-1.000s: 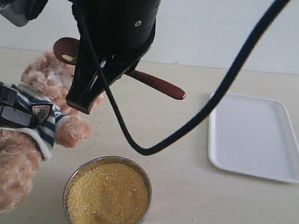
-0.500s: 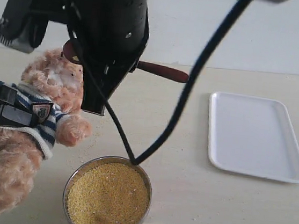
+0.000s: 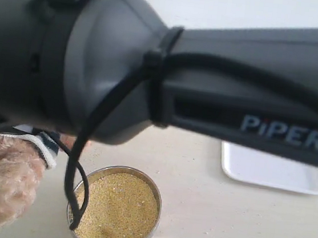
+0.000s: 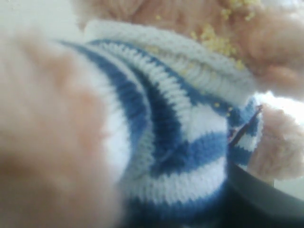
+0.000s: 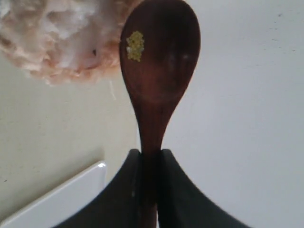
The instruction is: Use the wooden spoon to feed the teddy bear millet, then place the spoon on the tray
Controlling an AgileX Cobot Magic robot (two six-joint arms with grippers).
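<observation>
Dark grey arm casing (image 3: 242, 48), black cable (image 3: 71, 172) looped alongside, pale PiPER lettering (image 3: 284, 132).

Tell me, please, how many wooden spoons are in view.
1: the wooden spoon, gripped in the right hand near the teddy bear; the arm could hide others.

Count taken: one bear (image 3: 3, 184). One spoon (image 5: 159, 71). One tray (image 3: 273, 175). One bowl (image 3: 157, 211), holding one mass of millet (image 3: 117, 212); one small clump more sat on the spoon. One arm (image 3: 153, 66), one cable (image 3: 73, 169).
</observation>
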